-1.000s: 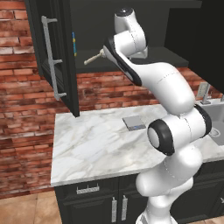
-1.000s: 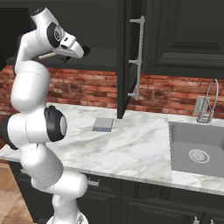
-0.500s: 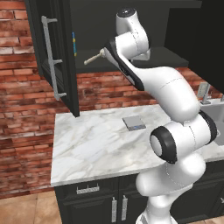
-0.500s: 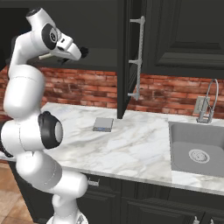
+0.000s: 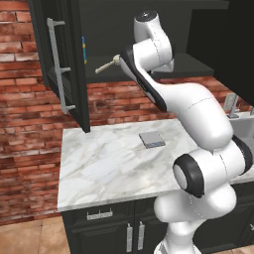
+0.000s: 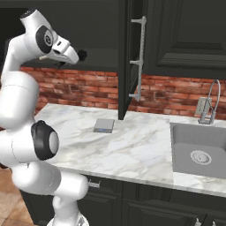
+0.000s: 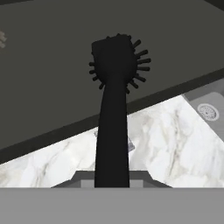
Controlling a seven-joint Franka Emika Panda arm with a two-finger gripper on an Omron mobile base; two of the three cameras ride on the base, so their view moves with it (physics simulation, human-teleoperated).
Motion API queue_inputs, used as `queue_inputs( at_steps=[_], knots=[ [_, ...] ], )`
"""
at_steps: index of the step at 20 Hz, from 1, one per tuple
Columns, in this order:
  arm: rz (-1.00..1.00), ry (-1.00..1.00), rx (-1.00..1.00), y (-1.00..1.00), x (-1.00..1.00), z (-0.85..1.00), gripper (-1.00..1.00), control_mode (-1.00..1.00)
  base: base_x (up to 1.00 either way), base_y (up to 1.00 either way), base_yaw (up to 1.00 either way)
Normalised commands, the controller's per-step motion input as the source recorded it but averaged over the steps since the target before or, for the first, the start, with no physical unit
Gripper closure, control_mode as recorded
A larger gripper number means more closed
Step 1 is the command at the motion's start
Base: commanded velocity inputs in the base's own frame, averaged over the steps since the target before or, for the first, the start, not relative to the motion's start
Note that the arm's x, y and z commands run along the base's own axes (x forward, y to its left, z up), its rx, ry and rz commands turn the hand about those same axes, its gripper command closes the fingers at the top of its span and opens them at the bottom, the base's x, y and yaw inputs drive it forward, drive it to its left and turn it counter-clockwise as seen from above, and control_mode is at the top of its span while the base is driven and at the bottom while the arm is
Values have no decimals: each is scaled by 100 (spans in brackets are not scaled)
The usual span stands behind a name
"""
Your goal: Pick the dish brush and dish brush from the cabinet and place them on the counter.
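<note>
Your tool (image 7: pixel 112 181) pinches the black dish brush (image 7: pixel 114 109) by its handle, fingertips hidden low in the hand view, up by the open cabinet (image 5: pixel 59 59) shelf where the cream dish brush (image 5: pixel 106 66) lies, above the marble tabletop (image 5: pixel 104 158) with a grey pad (image 5: pixel 152 139).
</note>
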Motion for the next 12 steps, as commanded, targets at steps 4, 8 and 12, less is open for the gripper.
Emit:
queue_inputs(
  at_steps=[4, 8, 12],
  knots=[
    [-1, 0, 0, 0, -30, -3, 100, -100, 0, 0, 0],
    [-1, 0, 0, 0, -31, -3, 100, -100, 0, 0, 0],
    [0, 0, 0, 0, -35, -2, 100, -100, 0, 0, 0]
  ],
)
